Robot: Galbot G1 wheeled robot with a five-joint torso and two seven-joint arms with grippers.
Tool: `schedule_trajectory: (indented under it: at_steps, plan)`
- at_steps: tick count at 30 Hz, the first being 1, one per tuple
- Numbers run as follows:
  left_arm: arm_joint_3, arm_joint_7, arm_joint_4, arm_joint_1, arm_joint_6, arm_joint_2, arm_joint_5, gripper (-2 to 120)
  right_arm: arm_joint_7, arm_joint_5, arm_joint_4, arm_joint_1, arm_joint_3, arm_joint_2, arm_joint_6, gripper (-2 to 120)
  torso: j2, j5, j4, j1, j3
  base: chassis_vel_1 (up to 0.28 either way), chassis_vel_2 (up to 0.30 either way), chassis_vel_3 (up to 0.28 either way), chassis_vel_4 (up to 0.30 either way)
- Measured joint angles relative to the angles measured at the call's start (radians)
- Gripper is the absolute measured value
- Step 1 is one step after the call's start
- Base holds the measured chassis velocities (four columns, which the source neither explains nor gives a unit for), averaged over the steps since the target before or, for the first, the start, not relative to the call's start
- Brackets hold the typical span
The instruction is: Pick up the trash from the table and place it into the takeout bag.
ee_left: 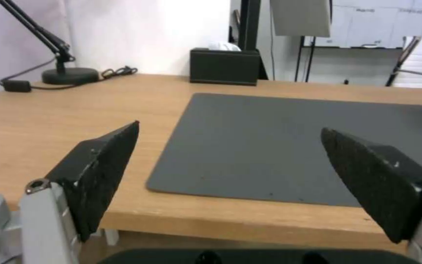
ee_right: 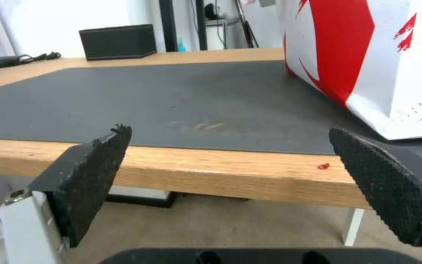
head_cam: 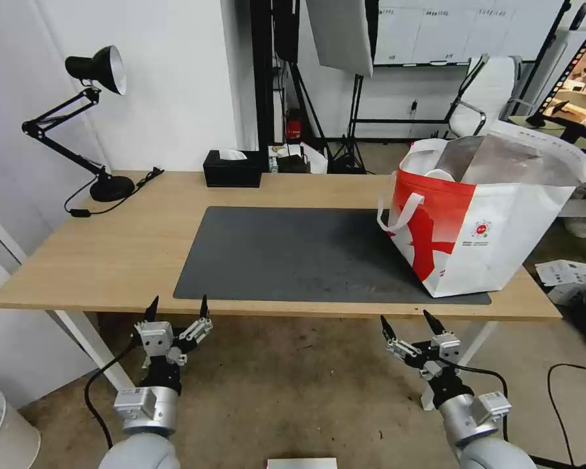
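The table (head_cam: 111, 247) is light wood with a dark grey mat (head_cam: 293, 254) on it. The takeout bag (head_cam: 495, 228), white and red with a foil lining, stands open on the mat's right end. A white rounded rim (head_cam: 439, 174) peeks out of its mouth. Otherwise the trash is out of view. My left gripper (head_cam: 179, 301) hangs open just in front of the table's front edge, left of centre, nothing between its fingers. My right gripper (head_cam: 405, 317) is open too, in front of the front edge near the bag. The right wrist view has the bag (ee_right: 392, 55) close by.
A black tissue box (head_cam: 232, 169) sits at the back edge of the table, and a black desk lamp (head_cam: 91, 117) with its cable at the back left. A tiny red crumb (ee_right: 323, 166) lies on the front edge. Papers (head_cam: 570, 270) lie on the floor to the right.
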Motion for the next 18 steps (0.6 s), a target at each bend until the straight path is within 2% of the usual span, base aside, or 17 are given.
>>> schedule_trajectory:
  at_steps: [18]
  plan:
    - [0.004, 0.003, -0.004, -0.003, 0.009, 0.003, -0.01, 100, 0.0, 0.0, 0.0, 0.0, 0.0, 0.0, 0.0, 100, 0.0, -0.0001, 0.0001, 0.0, 0.0, 0.0, 0.0, 0.0, 0.0]
